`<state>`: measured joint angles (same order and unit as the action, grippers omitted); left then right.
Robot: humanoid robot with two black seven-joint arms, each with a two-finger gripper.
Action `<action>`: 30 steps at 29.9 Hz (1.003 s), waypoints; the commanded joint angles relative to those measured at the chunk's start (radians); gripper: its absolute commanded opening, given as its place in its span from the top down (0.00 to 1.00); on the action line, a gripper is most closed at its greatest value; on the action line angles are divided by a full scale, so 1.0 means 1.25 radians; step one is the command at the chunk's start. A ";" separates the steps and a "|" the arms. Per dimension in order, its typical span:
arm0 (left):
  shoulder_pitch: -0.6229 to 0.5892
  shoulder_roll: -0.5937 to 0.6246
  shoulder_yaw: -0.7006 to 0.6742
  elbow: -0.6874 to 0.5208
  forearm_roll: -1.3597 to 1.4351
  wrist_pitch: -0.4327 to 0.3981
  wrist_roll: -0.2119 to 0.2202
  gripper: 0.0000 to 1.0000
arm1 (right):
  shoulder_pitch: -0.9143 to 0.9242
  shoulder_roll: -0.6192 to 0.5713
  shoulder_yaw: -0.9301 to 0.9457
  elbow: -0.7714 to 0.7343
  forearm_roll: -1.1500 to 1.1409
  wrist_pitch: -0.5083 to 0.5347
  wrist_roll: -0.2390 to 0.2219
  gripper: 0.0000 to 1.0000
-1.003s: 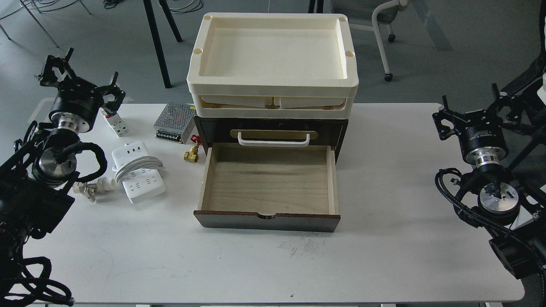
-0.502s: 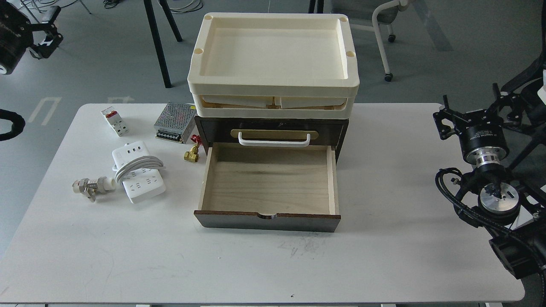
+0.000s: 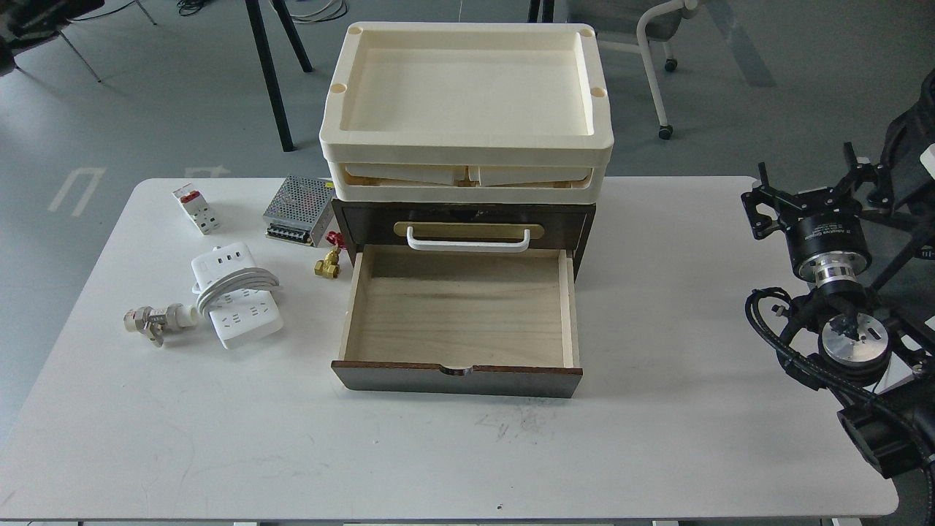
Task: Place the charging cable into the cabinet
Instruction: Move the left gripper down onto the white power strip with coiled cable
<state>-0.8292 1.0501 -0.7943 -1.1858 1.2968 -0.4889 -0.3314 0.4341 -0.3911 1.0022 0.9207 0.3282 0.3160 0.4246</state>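
Observation:
The charging cable [image 3: 236, 294] is a white power strip with its cord wrapped round the middle, lying on the table left of the cabinet. The dark brown cabinet [image 3: 467, 219] stands at the table's middle back. Its light wood lower drawer [image 3: 459, 310] is pulled out and empty; the upper drawer with the white handle [image 3: 468, 239] is closed. My right gripper [image 3: 803, 181] hovers open and empty over the table's right edge, far from the cable. Only a dark blurred piece of my left arm [image 3: 36, 14] shows at the top left corner.
A cream plastic tray [image 3: 467, 139] sits on top of the cabinet. Near the cable lie a perforated metal box [image 3: 298, 210], a small white block with a red top [image 3: 196, 208], a brass valve [image 3: 328, 264] and a grey valve fitting [image 3: 155, 322].
My left arm has swung up and away from the table's left side and almost out of view. The cable, cabinet and right arm have not moved.

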 commanded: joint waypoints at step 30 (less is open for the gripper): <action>0.025 -0.207 0.590 0.272 0.499 0.433 -0.066 0.24 | 0.000 0.000 0.003 0.000 0.000 -0.001 0.006 0.00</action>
<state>-0.7990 0.8293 -0.0623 -0.8965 1.9206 0.0490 -0.4150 0.4341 -0.3911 1.0079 0.9203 0.3282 0.3144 0.4327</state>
